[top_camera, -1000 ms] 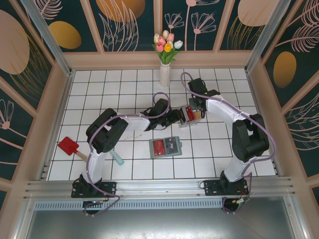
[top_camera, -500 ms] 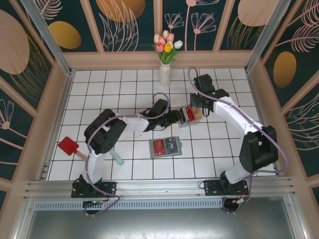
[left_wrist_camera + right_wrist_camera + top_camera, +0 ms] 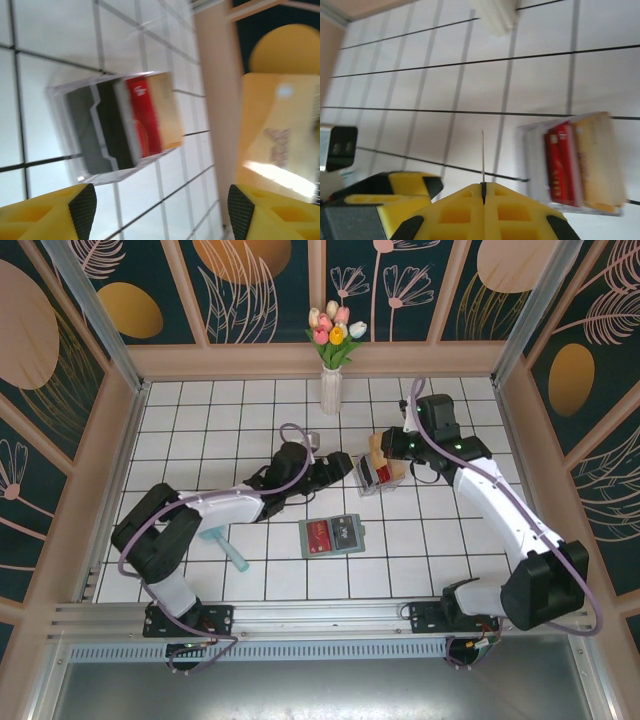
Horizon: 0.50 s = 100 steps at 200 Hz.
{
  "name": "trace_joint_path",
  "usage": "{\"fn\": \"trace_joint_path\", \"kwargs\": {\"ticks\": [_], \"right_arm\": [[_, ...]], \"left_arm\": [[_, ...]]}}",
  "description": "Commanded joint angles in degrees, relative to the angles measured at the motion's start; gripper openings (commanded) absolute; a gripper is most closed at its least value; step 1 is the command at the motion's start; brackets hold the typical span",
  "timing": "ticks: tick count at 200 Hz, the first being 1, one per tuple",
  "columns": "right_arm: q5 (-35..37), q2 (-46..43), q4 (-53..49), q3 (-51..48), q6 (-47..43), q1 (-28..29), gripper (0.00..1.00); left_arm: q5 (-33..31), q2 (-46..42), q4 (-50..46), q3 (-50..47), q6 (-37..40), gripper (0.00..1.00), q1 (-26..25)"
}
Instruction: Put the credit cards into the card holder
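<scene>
The card holder [image 3: 345, 535] lies open on the tiles with a red card [image 3: 320, 534] on its left half. Behind it stands a clear plastic box [image 3: 372, 478] holding red and tan credit cards [image 3: 145, 117]. My right gripper [image 3: 392, 445] hovers just behind the box, shut on a tan card [image 3: 377, 444]. The right wrist view shows that card edge-on as a thin line [image 3: 482, 157] rising from the closed jaws [image 3: 483, 186]. My left gripper [image 3: 345, 468] sits just left of the box, open with nothing between its fingers [image 3: 161, 207]. The held card's tan face [image 3: 280, 145] shows blurred at the right.
A white vase of tulips [image 3: 331, 390] stands behind the box near the back wall. A teal stick [image 3: 233, 554] lies left of the card holder, beside the left arm. Wooden walls enclose the tiled floor on three sides.
The right gripper has lifted up from the box with a card in it. The left gripper has opened wider and pulled left, its elbow swinging out to the left.
</scene>
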Motion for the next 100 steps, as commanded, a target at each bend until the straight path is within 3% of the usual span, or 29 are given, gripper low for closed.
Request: {"fn": "trace_joint_path", "kwargs": {"ticks": [1, 33, 56, 100], "right_arm": [[-13.74, -1.97, 7.01, -2.46, 4.87, -0.46, 0.0], [-19.67, -2.01, 11.67, -4.06, 8.32, -0.64, 0.0], [-22.03, -2.01, 14.31, -5.14, 9.98, -0.9, 0.0], [-25.06, -1.59, 17.33, -7.96, 12.3, -3.75, 0.0]], "left_arm": [[6.57, -1.54, 13.02, -1.07, -2.03, 0.73, 1.51], [10.28, -0.89, 17.89, -0.31, -3.38, 0.71, 2.03], [11.45, 0.4, 22.5, -0.57, -6.73, 0.61, 2.52], [11.51, 0.96, 28.92, -2.05, -10.38, 0.24, 2.62]]}}
